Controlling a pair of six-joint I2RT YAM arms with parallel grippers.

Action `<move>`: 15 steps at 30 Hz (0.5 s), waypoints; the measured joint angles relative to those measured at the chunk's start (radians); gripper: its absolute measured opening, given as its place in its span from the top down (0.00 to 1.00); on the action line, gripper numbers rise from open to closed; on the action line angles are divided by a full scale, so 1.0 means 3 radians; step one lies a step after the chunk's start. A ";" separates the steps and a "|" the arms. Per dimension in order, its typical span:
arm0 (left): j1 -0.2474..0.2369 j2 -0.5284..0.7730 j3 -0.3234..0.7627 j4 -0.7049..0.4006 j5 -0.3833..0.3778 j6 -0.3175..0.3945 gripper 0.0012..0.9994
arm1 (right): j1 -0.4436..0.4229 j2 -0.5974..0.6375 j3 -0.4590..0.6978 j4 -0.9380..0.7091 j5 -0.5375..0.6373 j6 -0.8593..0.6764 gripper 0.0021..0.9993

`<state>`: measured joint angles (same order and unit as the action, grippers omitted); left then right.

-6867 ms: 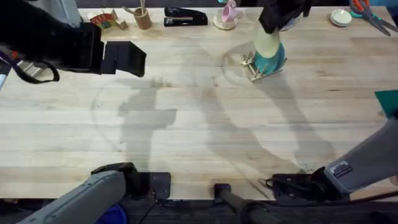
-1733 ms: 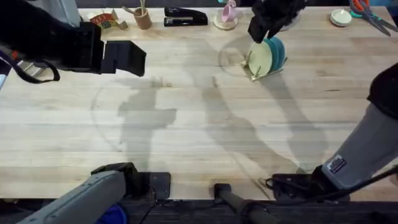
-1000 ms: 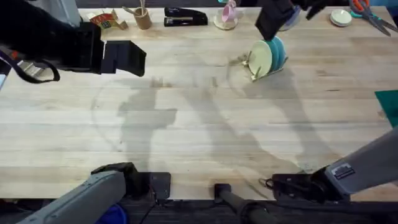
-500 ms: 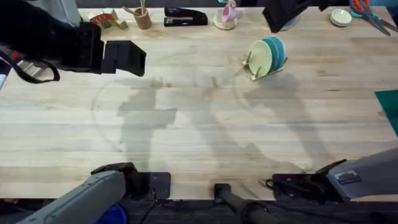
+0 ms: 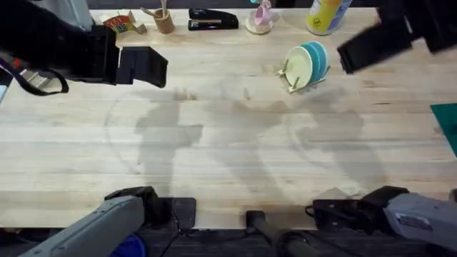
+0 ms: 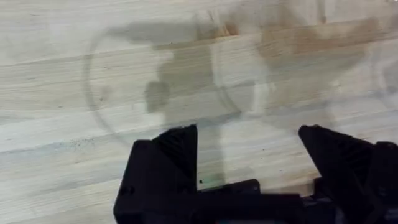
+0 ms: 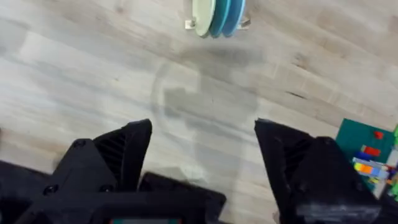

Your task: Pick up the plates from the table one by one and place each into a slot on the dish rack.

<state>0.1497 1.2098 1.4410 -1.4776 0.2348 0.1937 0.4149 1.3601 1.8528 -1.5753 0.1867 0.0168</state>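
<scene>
- The dish rack (image 5: 298,77) stands at the far side of the tabletop (image 5: 235,157), just beside the right gripper (image 5: 375,44) in the overhead view, with bare wood between the two.
- Three plates stand on edge in it: a cream-yellow plate (image 5: 298,66) on the side turned away from the right gripper, and behind it the teal-blue plates (image 5: 318,58), nearest that gripper. In the right wrist view the same set shows edge-on, cream plate (image 7: 203,15) beside two blue rims (image 7: 227,15), ahead of the fingers and well apart from them.
- The right gripper (image 7: 202,158) has its fingers spread wide with nothing between them; it hangs above bare wood and touches no plate.
- The left gripper (image 5: 143,66) hovers well apart from the rack, across the tabletop from it. Its fingers (image 6: 171,146) are also spread, with only plank grain and shadow between them.
- Judgement on progress: no plate lies flat on the tabletop anywhere near either gripper, and all the plates I can find sit in slots of the rack. The placing work looks finished, or very nearly so.
- What is left, as far as can be told: nothing to pick up. Whether every plate sits squarely between its pegs is too small to tell.
- Far-edge clutter, namely a stapler (image 5: 213,18), a cup of utensils (image 5: 163,19) and a yellow bottle (image 5: 325,14), lies beyond the rack and plays no part.
</scene>
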 joint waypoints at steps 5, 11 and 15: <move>0.0000 0.0000 0.0000 0.0000 0.0000 0.0000 0.00 | 0.0000 -0.0662 -0.0694 0.0354 0.0000 0.0022 0.01; 0.0000 0.0000 0.0000 -0.0001 0.0000 0.0000 0.00 | 0.0000 -0.1218 -0.1340 0.0438 0.0000 0.0080 0.01; 0.0000 0.0000 0.0000 -0.0001 0.0000 0.0000 0.00 | 0.0000 -0.1343 -0.1454 0.0442 0.0000 0.0122 0.01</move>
